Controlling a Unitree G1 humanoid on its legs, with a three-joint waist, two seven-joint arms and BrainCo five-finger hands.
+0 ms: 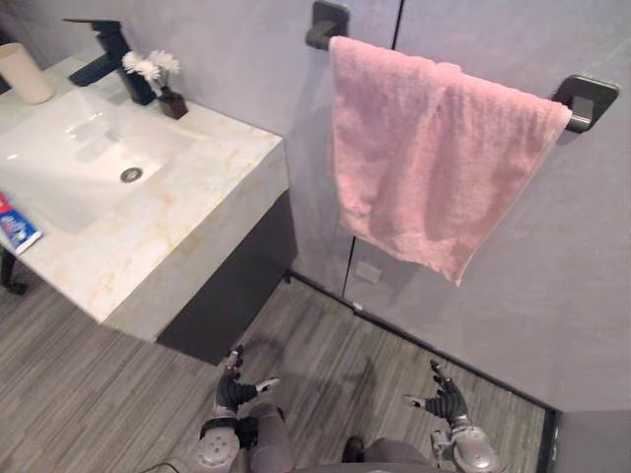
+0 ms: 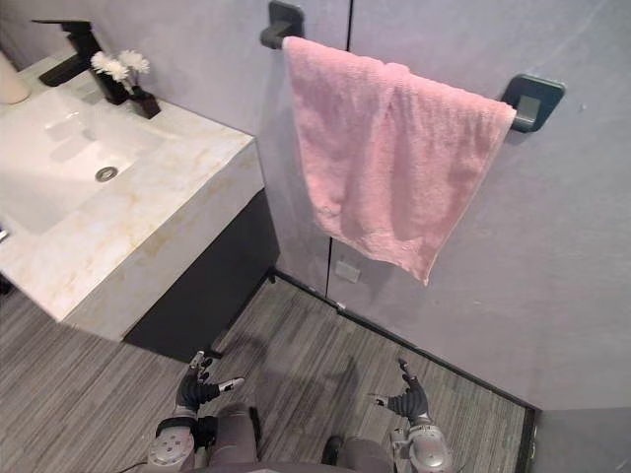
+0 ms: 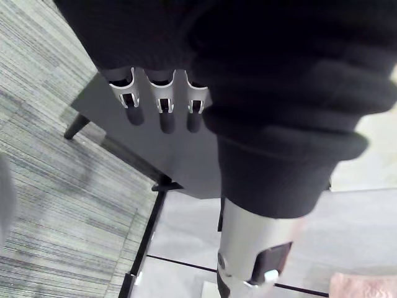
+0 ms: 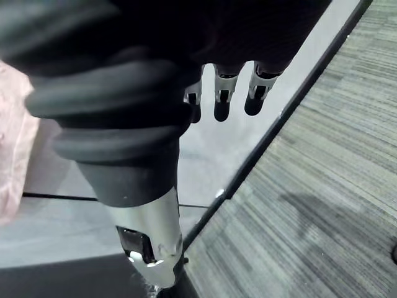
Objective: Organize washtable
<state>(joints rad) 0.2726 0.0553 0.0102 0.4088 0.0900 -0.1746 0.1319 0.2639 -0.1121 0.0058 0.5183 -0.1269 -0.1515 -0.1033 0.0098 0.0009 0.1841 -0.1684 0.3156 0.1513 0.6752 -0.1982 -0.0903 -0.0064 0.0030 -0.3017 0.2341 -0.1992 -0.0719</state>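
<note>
A pink towel (image 1: 424, 158) hangs folded over a dark wall rail (image 1: 587, 99), one corner drooping lower at the right. To its left stands the marble washtable (image 1: 187, 236) with a white basin (image 1: 69, 163). A dark faucet (image 1: 110, 54), a small vase of white flowers (image 1: 158, 79), a cream cup (image 1: 22, 71) and a toothpaste box (image 1: 12, 229) rest on it. Both hands hang low over the floor, far below the towel. My left hand (image 1: 235, 386) is open with relaxed fingers (image 3: 162, 105). My right hand (image 1: 446, 398) is open too, its fingers (image 4: 224, 99) straight.
The washtable's dark cabinet (image 1: 232, 291) reaches down to the grey plank floor (image 1: 89, 394). A grey wall (image 1: 552, 296) with a dark skirting line runs behind the towel. Open floor lies between the cabinet and the wall.
</note>
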